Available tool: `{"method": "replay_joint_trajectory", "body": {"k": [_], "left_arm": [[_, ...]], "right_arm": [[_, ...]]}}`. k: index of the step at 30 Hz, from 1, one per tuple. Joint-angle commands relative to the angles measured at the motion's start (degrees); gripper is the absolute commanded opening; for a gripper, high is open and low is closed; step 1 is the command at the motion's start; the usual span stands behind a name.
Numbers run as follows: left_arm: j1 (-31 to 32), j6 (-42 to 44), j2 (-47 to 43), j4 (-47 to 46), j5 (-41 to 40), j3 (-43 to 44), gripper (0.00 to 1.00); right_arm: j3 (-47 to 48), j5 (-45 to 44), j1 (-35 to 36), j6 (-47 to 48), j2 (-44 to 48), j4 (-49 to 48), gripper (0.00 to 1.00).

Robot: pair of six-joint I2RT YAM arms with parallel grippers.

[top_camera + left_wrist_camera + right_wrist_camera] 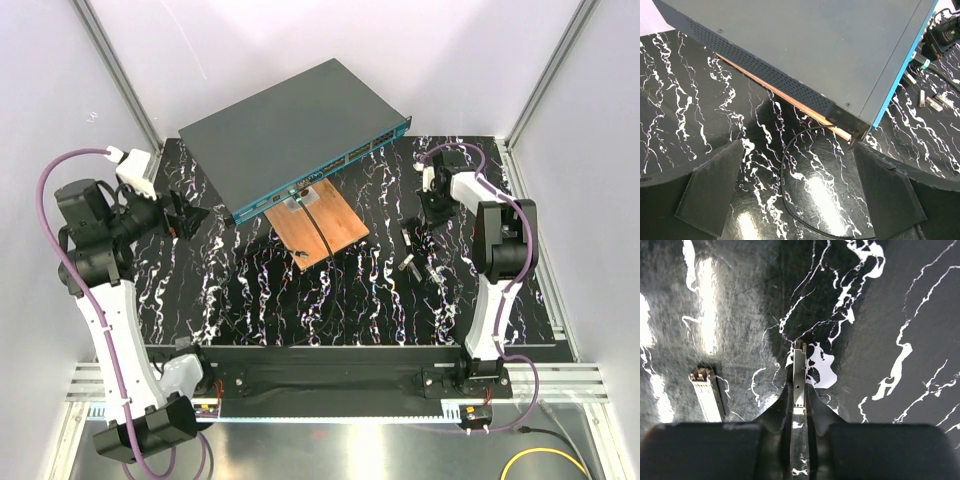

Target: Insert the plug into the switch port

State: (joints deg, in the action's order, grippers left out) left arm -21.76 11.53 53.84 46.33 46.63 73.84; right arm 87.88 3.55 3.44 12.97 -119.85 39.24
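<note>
Light: pouring down from overhead, bright and even.
Glare: flaring white on the glossy tabletop (705,300) in both wrist views.
Focus: softening on the right gripper (799,382) nearest the lens.

Under me a glossy black white-veined marble-look tabletop (250,300), plain white walls (300,40) around me, silver aluminium corner posts (115,70), bright glare patches.

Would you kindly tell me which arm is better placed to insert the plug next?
Probably the right arm: the right gripper is shut on the plug. The left gripper is open and empty, facing the side of the switch.
</note>
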Motion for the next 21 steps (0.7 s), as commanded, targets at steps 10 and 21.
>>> {"method": "replay_joint_trajectory", "body": {"k": [10,21], "left_arm": [[6.64,-9.76,5.04,4.03,3.98,12.02,0.97],[19.45,-32.60,4.34,-4.65,10.76,9.23,0.95]], "right_arm": [[-7.28,7.42,0.42,17.15,27.55,3.20,0.00],[-4.99,11.84,10.87,30.68,50.66,4.62,0.00]]}}
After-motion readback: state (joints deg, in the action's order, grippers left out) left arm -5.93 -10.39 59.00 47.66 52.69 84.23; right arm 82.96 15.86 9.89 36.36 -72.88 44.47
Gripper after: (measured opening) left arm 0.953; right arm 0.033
